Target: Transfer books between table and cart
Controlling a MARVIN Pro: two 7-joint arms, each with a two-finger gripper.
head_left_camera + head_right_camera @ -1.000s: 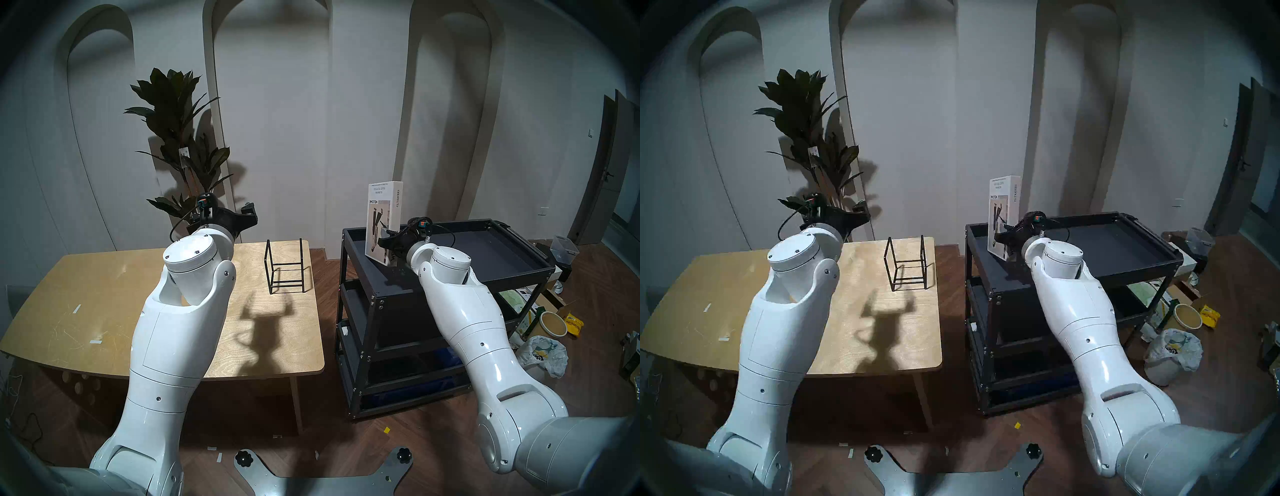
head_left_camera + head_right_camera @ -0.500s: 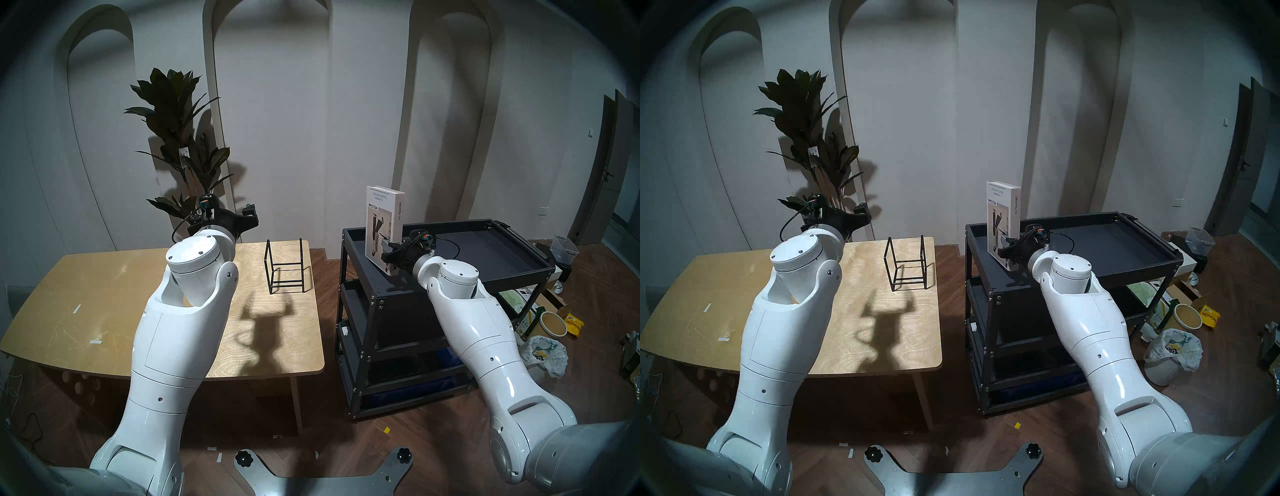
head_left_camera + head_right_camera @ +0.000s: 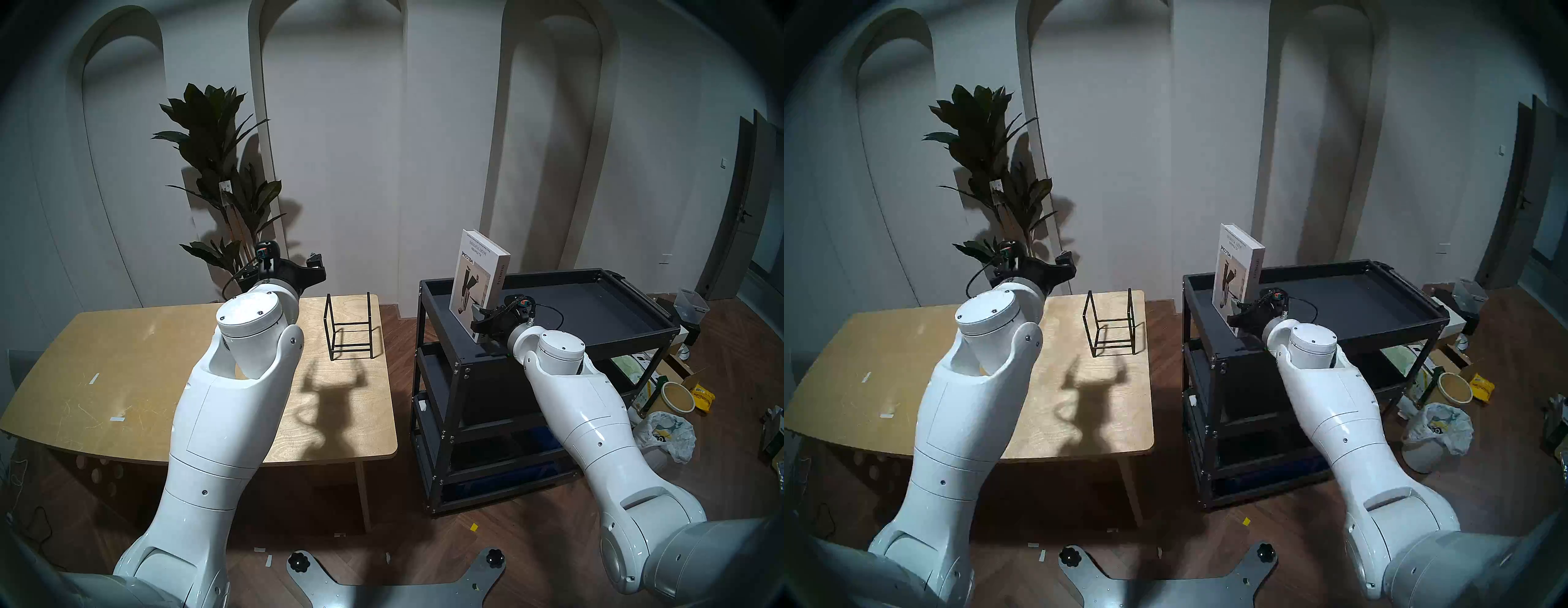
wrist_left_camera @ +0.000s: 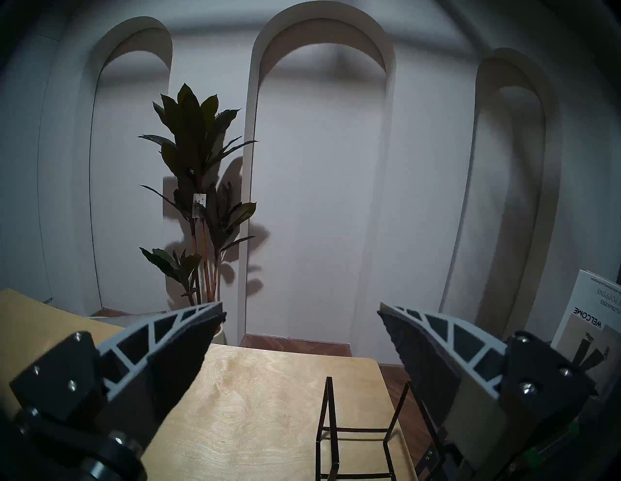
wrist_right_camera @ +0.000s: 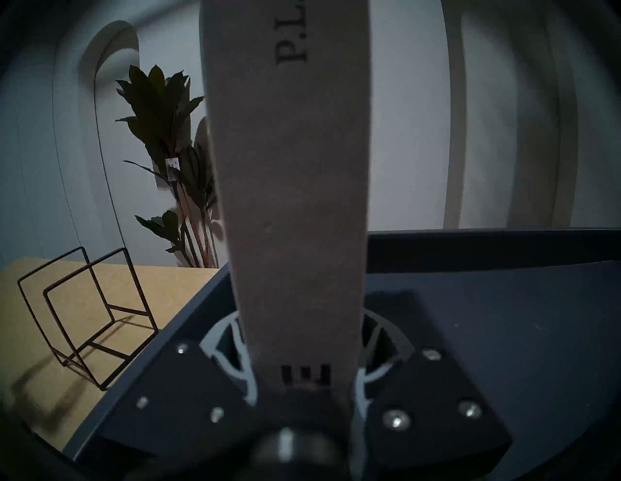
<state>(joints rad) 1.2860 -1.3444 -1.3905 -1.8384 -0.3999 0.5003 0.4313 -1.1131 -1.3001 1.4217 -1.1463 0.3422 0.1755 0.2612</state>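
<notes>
Right gripper (image 3: 478, 322): black two-finger tool, clenched on the lower spine end of the thick white hardcover book (image 3: 475, 282); grey ribbed fingers (image 5: 232, 339) press both covers, spine facing the wrist camera.
Book: stands on end, upside down, top tilted to the right and back toward the gripper; "WELCOME" cover faces left toward the table; over the near-left corner of the cart's top tray. Whether its lower end touches the tray, cannot tell.
Cart: black metal three-tier utility cart (image 3: 551, 339), directly under and beyond the right gripper.
Left gripper (image 3: 316, 265): black, jaws spread wide, nothing between them, pointing level toward the wall above the table's far edge.
Table: wide light plywood table with rounded corners (image 3: 127, 361), below the left gripper.
Rack: black wire rack (image 3: 350, 327), empty, on the table, just ahead and to the right of the left gripper, between the two grippers.
Plant: tall dark-leaved potted plant (image 3: 216, 170), beyond the left gripper against the arched wall.
</notes>
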